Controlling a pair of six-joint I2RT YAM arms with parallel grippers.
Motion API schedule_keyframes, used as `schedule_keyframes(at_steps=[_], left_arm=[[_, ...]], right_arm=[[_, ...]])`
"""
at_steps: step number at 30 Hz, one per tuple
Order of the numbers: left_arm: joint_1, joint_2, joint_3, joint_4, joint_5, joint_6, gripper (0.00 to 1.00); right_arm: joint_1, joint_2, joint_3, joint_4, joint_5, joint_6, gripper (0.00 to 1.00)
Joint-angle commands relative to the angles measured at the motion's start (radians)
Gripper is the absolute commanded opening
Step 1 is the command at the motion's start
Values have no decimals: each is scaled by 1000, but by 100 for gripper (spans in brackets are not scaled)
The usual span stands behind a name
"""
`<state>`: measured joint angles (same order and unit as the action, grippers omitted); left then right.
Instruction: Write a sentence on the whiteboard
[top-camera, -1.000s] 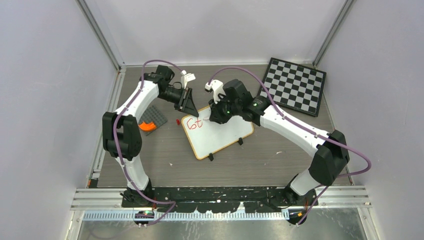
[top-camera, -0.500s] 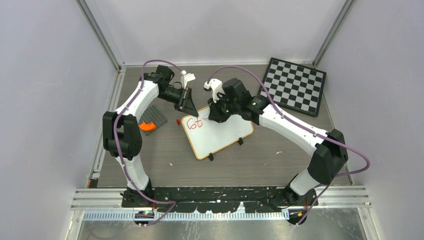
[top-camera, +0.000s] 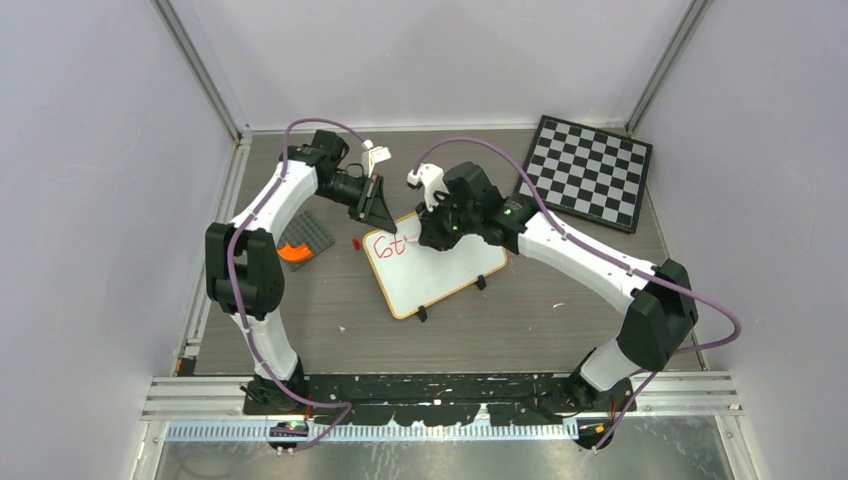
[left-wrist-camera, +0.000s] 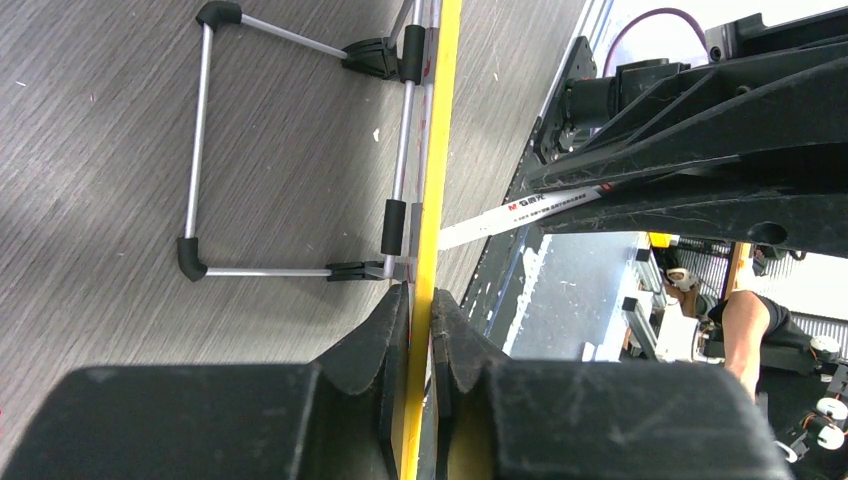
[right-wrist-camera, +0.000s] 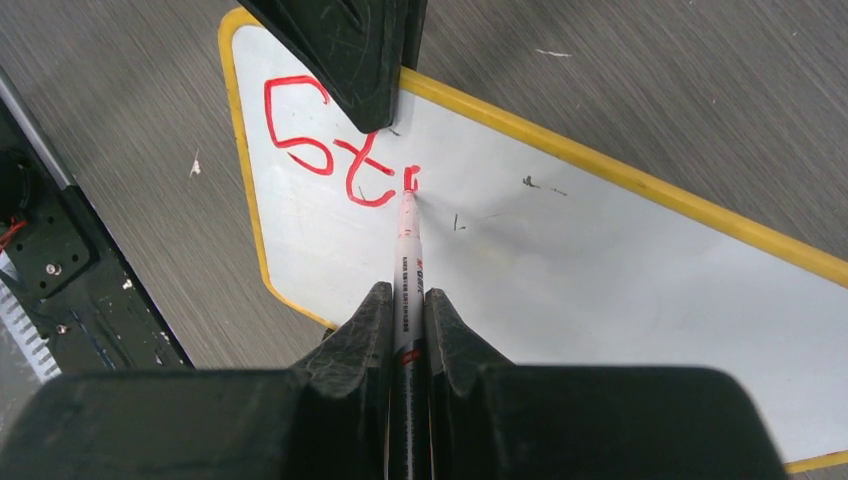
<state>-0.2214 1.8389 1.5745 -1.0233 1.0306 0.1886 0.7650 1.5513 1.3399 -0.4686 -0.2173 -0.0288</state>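
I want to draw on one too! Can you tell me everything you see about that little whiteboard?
The whiteboard is a small white rectangle with a yellow-orange rim, rounded corners, and a wire stand with black feet behind it. It rests on the grey table. The left gripper pinches its rim, the marker in the right gripper touches its face, and red letters "St" sit near one corner.
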Motion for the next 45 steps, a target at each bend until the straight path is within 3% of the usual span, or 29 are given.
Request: schedule_keyframes(at_steps=[1,32,45], left_arm=[[-5,-1,35,-18,-6,-10,0],[-12,0,36,-29,-13,0,0],[-13,-3,37,-35,-6,7,0]], right_arm=[[2,-36,-26,10,36,-19,0],[-23,-22,60,13,35,-11,0],[-23,-83,51,-61,-16,-20,0]])
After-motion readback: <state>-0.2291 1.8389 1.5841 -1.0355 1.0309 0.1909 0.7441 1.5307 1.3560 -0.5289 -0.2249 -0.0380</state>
